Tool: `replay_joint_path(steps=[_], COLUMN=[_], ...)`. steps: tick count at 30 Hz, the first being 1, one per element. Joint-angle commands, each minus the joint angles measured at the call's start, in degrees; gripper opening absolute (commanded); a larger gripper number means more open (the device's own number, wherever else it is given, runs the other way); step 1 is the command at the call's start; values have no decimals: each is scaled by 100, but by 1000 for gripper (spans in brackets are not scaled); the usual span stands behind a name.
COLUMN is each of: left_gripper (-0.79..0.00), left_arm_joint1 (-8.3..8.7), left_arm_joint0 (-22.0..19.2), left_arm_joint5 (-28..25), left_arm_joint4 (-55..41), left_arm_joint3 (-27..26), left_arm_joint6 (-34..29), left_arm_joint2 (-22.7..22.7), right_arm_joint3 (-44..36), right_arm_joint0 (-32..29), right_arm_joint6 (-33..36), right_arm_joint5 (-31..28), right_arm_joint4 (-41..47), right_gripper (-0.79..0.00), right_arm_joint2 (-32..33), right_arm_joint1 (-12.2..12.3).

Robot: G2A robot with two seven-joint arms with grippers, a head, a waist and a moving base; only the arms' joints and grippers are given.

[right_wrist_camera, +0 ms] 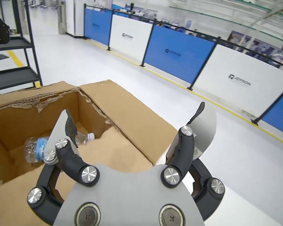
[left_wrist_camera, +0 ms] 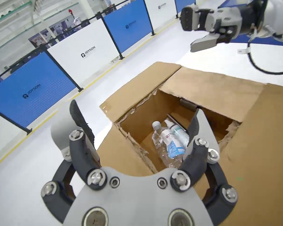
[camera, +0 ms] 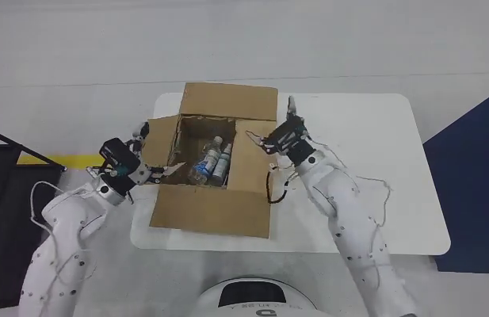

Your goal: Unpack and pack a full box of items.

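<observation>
An open cardboard box [camera: 212, 211] stands on the white table [camera: 363, 135] with all its flaps folded out. Inside lie a clear water bottle [camera: 204, 163] and a white bottle [camera: 223, 163] side by side. The left wrist view looks down on the water bottle [left_wrist_camera: 166, 150] and the white bottle [left_wrist_camera: 181, 135]. My left gripper [camera: 158, 149] is open over the box's left flap, at the rim [left_wrist_camera: 135, 106]. My right gripper [camera: 272, 122] is open above the right flap [right_wrist_camera: 134, 109], holding nothing. From there the water bottle [right_wrist_camera: 35, 147] shows in the box [right_wrist_camera: 127, 115].
The table to the right of the box is bare. A black shelf rack [right_wrist_camera: 14, 48] stands on the floor off the table's left side. Blue and white barrier panels [right_wrist_camera: 179, 52] line the far floor.
</observation>
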Motion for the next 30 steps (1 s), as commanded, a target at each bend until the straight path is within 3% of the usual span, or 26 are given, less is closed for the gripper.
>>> replay_joint_path(steps=[1, 7, 14, 19, 26, 30], left_gripper=[0, 0, 0, 0, 0, 0], left_arm_joint1=[-9, -35, -83, -143, -277, -332], left_arm_joint0=[-133, -439, -722, -1047, -1524, -1614], left_arm_joint5=[121, 740, 1392, 1467, 1661, 1817], left_arm_joint4=[308, 1567, 2577, 2814, 2898, 2658], left_arm_joint3=[-25, 69, 399, 745, 1070, 1018], left_arm_joint6=[-123, -225, -376, -775, -1017, -1085], left_arm_joint2=[276, 961, 1618, 2032, 2704, 2825], right_arm_joint3=[-253, -251, 130, 347, 434, 229], right_arm_joint0=[-514, -954, -608, -378, -428, -800], right_arm_joint6=[-72, 8, 1096, 1590, 1351, 294], right_arm_joint5=[181, 284, 143, 114, 67, 132], right_arm_joint4=[41, 289, 208, 136, 258, 508], right_gripper=[0, 0, 0, 0, 0, 0], right_arm_joint2=[251, 559, 383, 268, 348, 613], right_arm_joint1=[31, 78, 89, 93, 125, 162])
